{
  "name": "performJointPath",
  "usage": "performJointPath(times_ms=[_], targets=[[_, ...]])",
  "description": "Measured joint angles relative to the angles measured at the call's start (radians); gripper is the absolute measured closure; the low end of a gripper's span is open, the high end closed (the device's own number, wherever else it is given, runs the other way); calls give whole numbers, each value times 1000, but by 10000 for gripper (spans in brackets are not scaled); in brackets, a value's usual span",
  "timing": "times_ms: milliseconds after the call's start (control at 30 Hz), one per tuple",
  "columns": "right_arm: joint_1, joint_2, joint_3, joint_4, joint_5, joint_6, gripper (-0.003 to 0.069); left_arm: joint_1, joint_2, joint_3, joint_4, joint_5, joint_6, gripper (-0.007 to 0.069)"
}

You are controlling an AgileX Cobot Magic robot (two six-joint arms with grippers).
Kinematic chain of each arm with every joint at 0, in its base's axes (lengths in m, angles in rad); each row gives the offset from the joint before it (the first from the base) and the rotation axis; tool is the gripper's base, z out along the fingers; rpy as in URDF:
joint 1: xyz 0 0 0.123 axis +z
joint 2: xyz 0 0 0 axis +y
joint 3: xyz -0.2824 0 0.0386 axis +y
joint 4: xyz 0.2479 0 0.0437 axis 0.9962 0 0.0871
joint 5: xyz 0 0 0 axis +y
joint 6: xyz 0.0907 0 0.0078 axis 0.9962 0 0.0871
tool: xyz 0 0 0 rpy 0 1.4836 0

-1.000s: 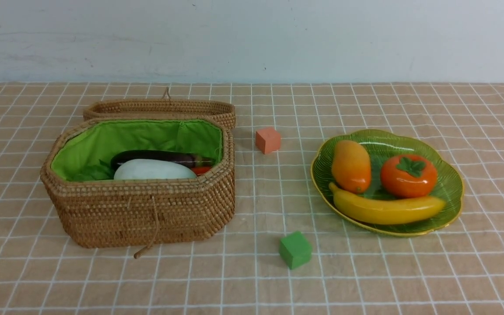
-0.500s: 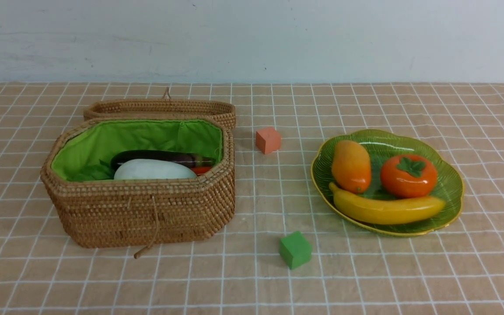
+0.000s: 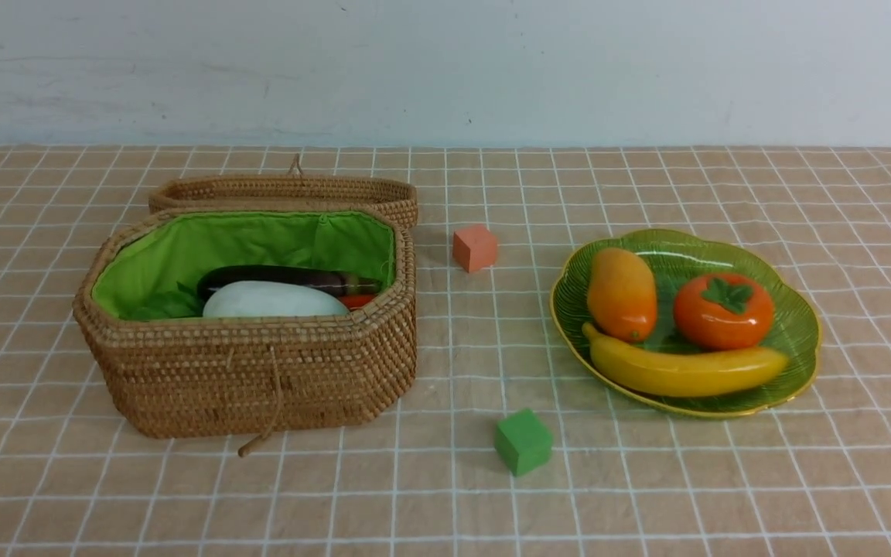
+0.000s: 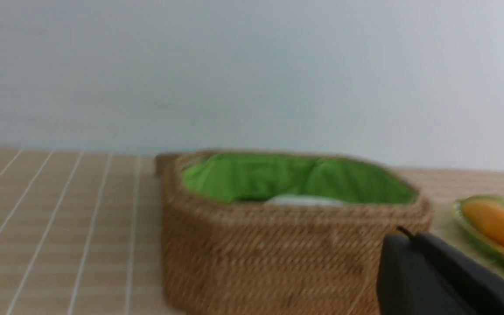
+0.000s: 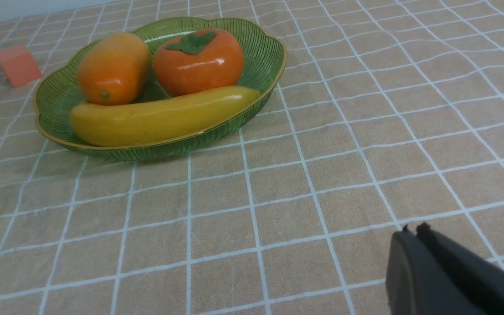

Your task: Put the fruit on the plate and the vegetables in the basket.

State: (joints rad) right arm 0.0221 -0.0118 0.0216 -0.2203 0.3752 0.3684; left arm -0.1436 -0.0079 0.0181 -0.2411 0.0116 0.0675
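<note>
The wicker basket (image 3: 260, 371) with green lining stands open at the left. In it lie a white radish (image 3: 275, 302), a dark purple eggplant (image 3: 283, 276), green leaves and a bit of orange carrot (image 3: 355, 300). The green glass plate (image 3: 797, 325) at the right holds the mango (image 3: 621, 294), the persimmon (image 3: 722, 311) and the banana (image 3: 681, 371). My left gripper (image 4: 403, 236) is shut and empty, raised in front of the basket (image 4: 278, 253). My right gripper (image 5: 411, 231) is shut and empty over bare cloth, well short of the plate (image 5: 260, 48).
A small orange cube (image 3: 474, 247) sits between basket and plate at the back. A small green cube (image 3: 523, 441) sits nearer the front. The basket's lid (image 3: 283, 189) lies open behind it. A checked tan cloth covers the table.
A dark bit of my left arm has come into the front view's lower left corner. The objects have not moved.
</note>
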Motion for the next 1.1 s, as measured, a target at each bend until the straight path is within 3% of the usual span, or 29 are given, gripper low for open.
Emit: performJointPath(times_ms=[100, 167, 233, 400, 1100], targets=[[0, 0, 0, 0, 0, 0, 654, 64, -1, 4, 43, 136, -81, 638], [0, 0, 0, 1, 0, 0, 652, 90, -1, 11, 77, 322, -169, 638], [0, 0, 0, 1, 0, 0, 649, 88, -1, 14, 81, 369, -204, 638], [0, 0, 0, 1, 0, 0, 644, 70, -1, 14, 81, 377, -266, 638], [0, 0, 0, 3, 0, 0, 617, 69, -1, 14, 81, 377, -274, 638]])
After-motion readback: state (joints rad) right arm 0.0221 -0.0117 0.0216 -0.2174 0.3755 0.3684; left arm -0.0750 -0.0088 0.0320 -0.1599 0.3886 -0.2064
